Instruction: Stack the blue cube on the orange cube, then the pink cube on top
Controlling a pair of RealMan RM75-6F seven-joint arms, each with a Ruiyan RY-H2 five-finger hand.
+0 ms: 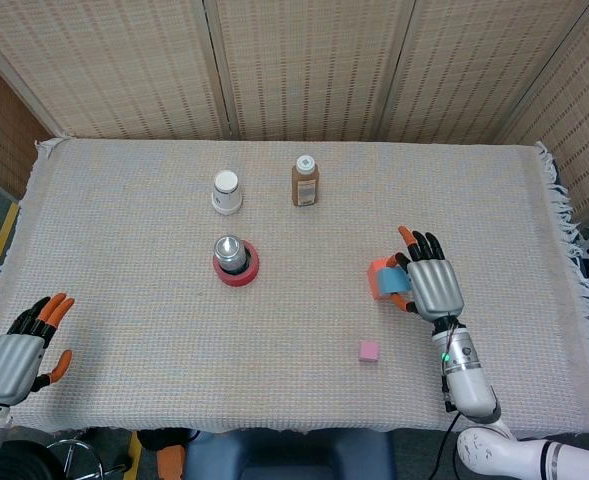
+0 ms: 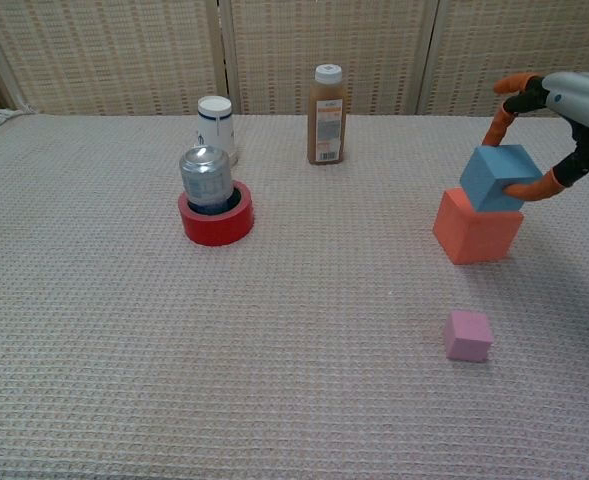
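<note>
Pink cube (image 2: 468,336) lies nearest you on the desk (image 2: 274,330), waiting its turn. Just beyond, your right hand (image 1: 432,287) pinches the blue cube (image 2: 498,179) between its fingers (image 2: 534,187), holding it tilted over the orange cube (image 2: 476,227), seemingly for lowering. Your left hand (image 1: 19,352) idles at the near corner, fingers spread, holding nothing. A woven cloth covers the desk; reed screens (image 1: 304,60) stand behind.

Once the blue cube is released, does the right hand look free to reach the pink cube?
Probably yes. The pink cube sits alone on the cloth, nearer the robot than the orange cube, with nothing around it. The right hand holds the blue cube.
</note>
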